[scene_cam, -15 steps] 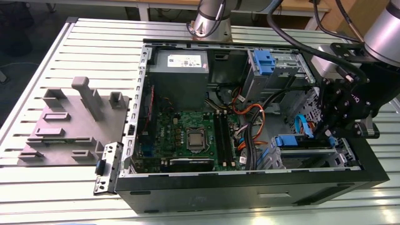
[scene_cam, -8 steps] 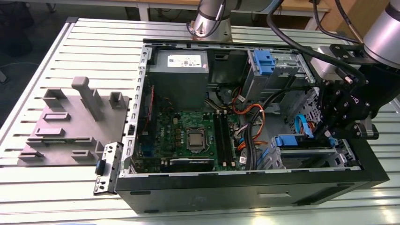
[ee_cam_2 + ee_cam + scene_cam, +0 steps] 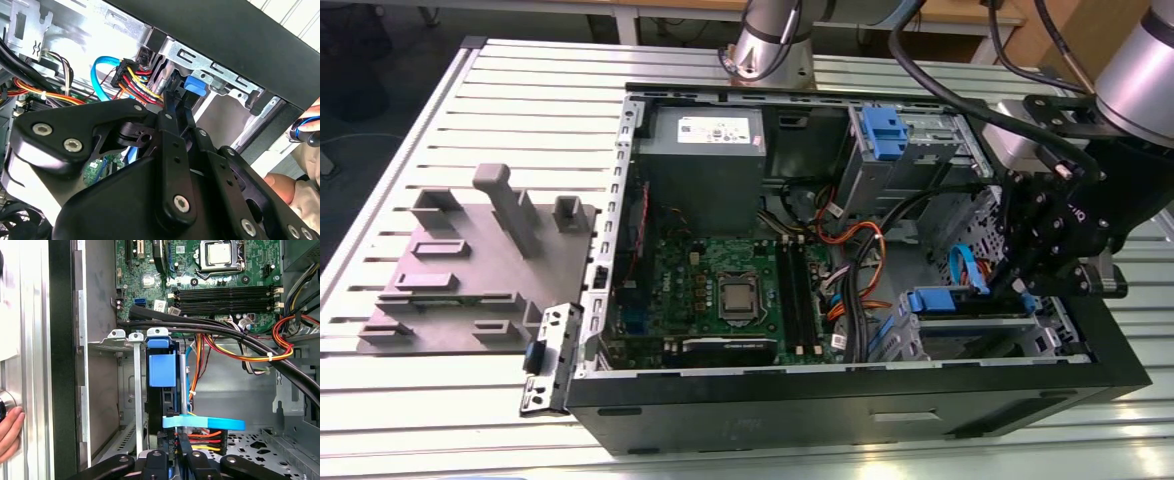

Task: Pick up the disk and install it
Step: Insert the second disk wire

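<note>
The disk [image 3: 162, 367] stands edge-on in the drive bay at the lower corner of the open computer case [image 3: 854, 400]. In the first wrist view its blue carrier faces the camera. In the exterior view the carrier's blue end [image 3: 941, 300] shows in the bay on the right. My gripper [image 3: 1025, 285] reaches into the case right beside that bay. In both wrist views its black fingers [image 3: 169, 440] lie close together, shut, with their tips at the disk's near end. The gripper [image 3: 175, 100] is at the blue carrier tab [image 3: 195, 86].
Orange, red and yellow cables [image 3: 240, 355] and a blue flat cable [image 3: 205, 423] run beside the bay. The motherboard [image 3: 734, 290], grey power supply [image 3: 700, 140] and upper cage with a blue latch [image 3: 881, 130] fill the case. A grey fixture [image 3: 467, 260] lies at the exterior view's left. A person's hand [image 3: 7, 432] rests outside the case wall.
</note>
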Motion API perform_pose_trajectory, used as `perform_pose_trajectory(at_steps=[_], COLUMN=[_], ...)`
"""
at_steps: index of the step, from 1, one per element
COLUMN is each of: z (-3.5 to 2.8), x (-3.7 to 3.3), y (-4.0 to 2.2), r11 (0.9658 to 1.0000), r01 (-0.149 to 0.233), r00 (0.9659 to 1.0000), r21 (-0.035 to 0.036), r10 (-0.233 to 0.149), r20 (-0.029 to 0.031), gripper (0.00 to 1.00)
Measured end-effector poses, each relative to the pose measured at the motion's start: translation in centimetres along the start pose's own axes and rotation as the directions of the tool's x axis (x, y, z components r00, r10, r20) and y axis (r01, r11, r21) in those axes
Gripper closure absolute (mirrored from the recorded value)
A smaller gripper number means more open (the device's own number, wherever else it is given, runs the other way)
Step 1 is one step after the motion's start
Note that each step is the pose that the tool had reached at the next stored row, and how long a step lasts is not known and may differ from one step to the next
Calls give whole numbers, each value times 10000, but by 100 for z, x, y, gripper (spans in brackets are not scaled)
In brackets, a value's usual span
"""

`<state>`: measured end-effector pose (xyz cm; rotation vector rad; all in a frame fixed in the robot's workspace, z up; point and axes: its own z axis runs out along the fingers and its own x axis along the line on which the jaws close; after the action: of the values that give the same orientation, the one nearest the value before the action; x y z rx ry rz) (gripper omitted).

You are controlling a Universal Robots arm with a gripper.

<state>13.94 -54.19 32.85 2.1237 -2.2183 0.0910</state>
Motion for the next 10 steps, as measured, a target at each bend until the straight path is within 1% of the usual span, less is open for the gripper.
perform_pose_trajectory(at_steps=[8,9,10], z=[1,1,1], x=[0,0,0], y=[0,0,0], r11=[10000,10000,10000], r01=[0,0,0], r00=[10000,10000,10000], r21=[-1,-1,0], r10=[0,0,0], r20=[2,2,1], gripper=[78,71,71])
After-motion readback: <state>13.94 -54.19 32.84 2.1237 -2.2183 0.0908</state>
